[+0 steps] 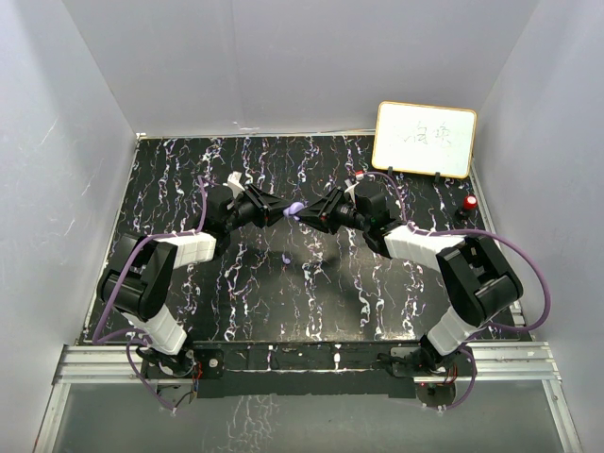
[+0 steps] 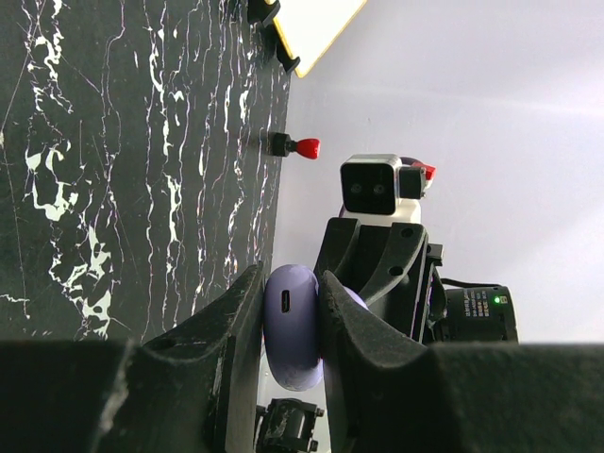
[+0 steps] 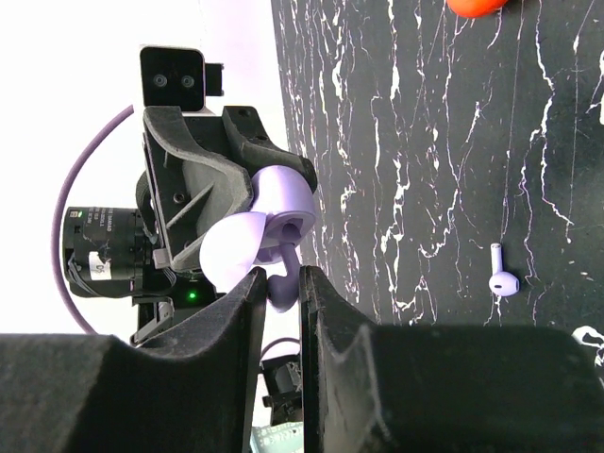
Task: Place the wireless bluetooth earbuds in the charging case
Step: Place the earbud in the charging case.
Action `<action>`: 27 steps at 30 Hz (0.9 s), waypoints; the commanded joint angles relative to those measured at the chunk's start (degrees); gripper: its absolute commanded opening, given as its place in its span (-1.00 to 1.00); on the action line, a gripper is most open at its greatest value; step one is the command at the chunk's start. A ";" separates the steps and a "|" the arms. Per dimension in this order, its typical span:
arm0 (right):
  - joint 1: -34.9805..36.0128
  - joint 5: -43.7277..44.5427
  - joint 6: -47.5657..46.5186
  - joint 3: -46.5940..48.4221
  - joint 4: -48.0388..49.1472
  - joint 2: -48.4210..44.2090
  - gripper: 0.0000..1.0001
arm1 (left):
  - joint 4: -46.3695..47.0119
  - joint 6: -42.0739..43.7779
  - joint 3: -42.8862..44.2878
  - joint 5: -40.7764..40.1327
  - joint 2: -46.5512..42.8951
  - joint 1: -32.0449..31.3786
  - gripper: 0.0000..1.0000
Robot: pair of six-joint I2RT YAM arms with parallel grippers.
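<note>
Left gripper (image 2: 291, 279): jaws tight on the purple charging case (image 2: 291, 332), clamping its two flat faces and holding it up in the air, well clear of the table (image 1: 311, 283).
Case: lid hinged open, mouth facing the other arm. The shell looks smooth, rounded and hard, so I'd expect it to slip if the squeeze drifts off centre.
Right gripper (image 3: 281, 276): fingers nearly together, pinching the purple earbud (image 3: 281, 289) right at the open case.
Earbud in hand: tiny, light, glossy plastic. I'd judge the stem the safest place to grip, since the rounded head could pop out sideways.
Seating: I can't tell whether it's fully in its pocket, because the fingers hide the join.
Second earbud (image 3: 503, 280): a pale one lying loose on the table, well apart from both arms. It needs a gentle pinch across the stem, as it will skate on that slick top.
</note>
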 commanded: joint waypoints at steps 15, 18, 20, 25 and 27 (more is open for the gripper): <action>-0.36 1.44 4.07 0.04 11.94 -0.39 -0.59 | -2.14 2.05 0.45 2.81 -2.10 -1.71 -1.00; -0.42 1.47 4.32 -0.13 12.32 -0.27 -0.59 | -2.25 2.22 0.38 2.70 -2.17 -1.79 -1.00; -0.43 1.39 4.54 -0.22 12.48 -0.21 -0.59 | -2.32 2.28 0.36 2.57 -2.25 -1.86 -1.00; -0.46 1.27 4.72 -0.22 12.76 -0.03 -0.58 | -2.52 2.37 0.40 2.49 -2.21 -1.97 -1.00; -0.46 1.23 4.76 -0.22 12.87 0.07 -0.58 | -2.51 2.40 0.41 2.44 -2.26 -2.04 -1.00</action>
